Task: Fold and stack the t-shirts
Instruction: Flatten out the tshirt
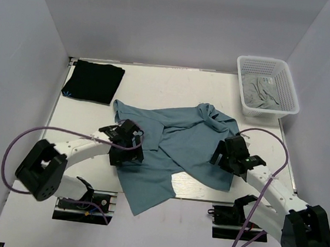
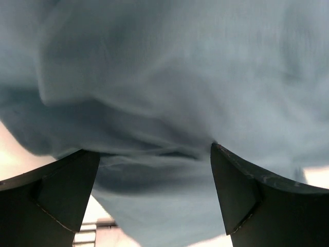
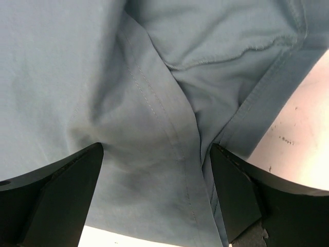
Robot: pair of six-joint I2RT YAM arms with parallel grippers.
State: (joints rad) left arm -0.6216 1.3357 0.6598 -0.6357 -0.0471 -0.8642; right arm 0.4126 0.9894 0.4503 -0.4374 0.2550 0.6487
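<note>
White table hides partly under the teal t-shirt, where left fingers and right fingers gape wide, empty.

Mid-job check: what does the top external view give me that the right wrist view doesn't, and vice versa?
Only top external: the black t-shirt at the far left corner, the white basket holding grey cloth at far right, and the left arm. Only right wrist: a stitched seam up close, the right jaws open either side of it. Both: the teal-blue t-shirt, rumpled and not yet folded.
</note>
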